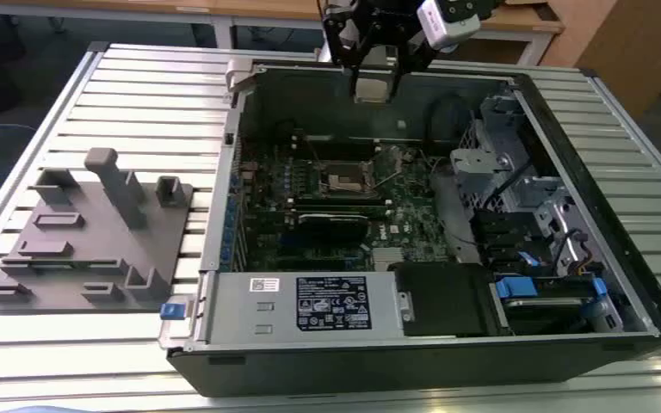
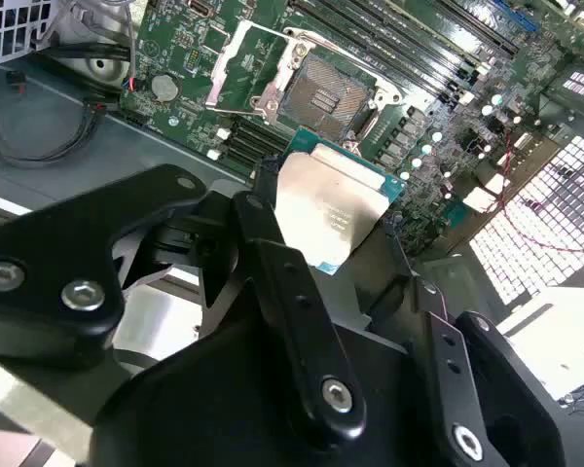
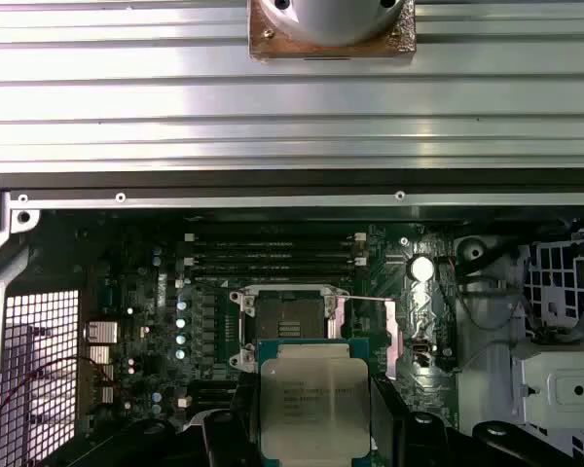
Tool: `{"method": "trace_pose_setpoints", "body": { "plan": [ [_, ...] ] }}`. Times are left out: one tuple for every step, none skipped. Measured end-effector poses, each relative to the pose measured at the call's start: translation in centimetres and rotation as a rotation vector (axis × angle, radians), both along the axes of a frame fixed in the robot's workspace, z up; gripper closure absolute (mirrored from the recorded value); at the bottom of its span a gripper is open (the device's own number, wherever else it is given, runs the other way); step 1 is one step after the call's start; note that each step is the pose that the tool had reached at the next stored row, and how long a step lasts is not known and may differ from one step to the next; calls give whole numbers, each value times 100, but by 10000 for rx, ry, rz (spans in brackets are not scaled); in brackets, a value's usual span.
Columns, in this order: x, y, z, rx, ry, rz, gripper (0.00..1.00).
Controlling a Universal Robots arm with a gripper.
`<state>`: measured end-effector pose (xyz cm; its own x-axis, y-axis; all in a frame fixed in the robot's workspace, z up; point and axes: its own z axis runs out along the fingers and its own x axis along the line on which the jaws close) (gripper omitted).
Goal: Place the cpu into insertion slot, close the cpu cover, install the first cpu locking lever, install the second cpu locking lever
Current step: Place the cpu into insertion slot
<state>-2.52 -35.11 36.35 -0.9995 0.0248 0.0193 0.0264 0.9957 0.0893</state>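
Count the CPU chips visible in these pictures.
1. The cpu sits gripped in the pincer, hovering above the motherboard near the open insertion slot. Others could be hidden.

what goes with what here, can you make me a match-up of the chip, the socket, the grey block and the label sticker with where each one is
Things:
1. chip
2. socket
3. grey block
4. label sticker

Places:
a. on the table, outside the computer case
b. on the green board, open and empty
c. held in the hand
d. on the silver box inside the case

Pairs: 1-c, 2-b, 3-a, 4-d
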Motion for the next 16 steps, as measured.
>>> {"method": "trace_pose_setpoints", "body": {
  "plan": [
    [0, 0, 0, 1, 0, 0, 46],
    [0, 0, 0, 0, 0, 0, 46],
    [0, 0, 0, 1, 0, 0, 46],
    [0, 0, 0, 0, 0, 0, 46],
    [0, 0, 0, 0, 0, 0, 46],
    [0, 0, 0, 0, 0, 0, 46],
    [0, 0, -3, 1, 0, 0, 46],
    [0, 0, -6, 1, -1, 0, 46],
    [0, 0, -9, 0, 0, 0, 46],
    [0, 0, -9, -1, 0, 0, 46],
    [0, 0, -11, 0, 0, 1, 46],
    [0, 0, -13, 0, 0, 0, 46],
    [0, 0, -13, 0, 0, 0, 46],
    [0, 0, -14, 0, 0, 0, 46],
    [0, 0, -17, 2, -1, 0, 46],
    [0, 0, -20, 3, -1, 0, 46]
  ]
}}
